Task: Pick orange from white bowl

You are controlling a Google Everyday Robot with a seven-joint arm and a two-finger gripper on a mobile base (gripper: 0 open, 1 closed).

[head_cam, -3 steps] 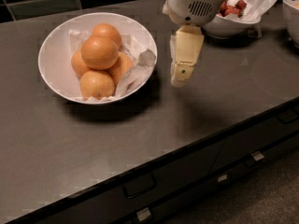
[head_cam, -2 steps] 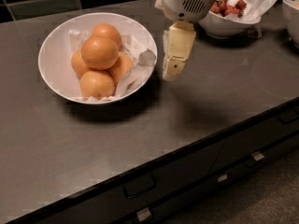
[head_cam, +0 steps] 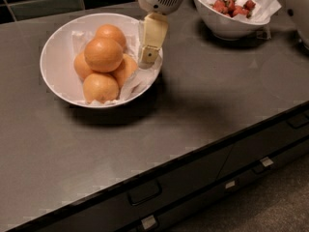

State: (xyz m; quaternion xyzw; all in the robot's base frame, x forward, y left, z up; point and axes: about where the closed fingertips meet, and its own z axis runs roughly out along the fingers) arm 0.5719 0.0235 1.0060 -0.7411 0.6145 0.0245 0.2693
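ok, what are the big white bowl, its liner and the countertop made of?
White bowl: likely glazed ceramic, possibly melamine; glossy, with a smooth flaring rim.
Liner: thin white paper, crumpled with sharp creases.
Countertop: dark, low-sheen, faintly mottled, perhaps stone or laminate; can't say which.
The gripper hangs over the bowl's right rim.

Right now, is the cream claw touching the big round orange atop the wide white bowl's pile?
Apart. The camera view shows the gripper over the white bowl's right rim, with a clear gap between it and the orange.
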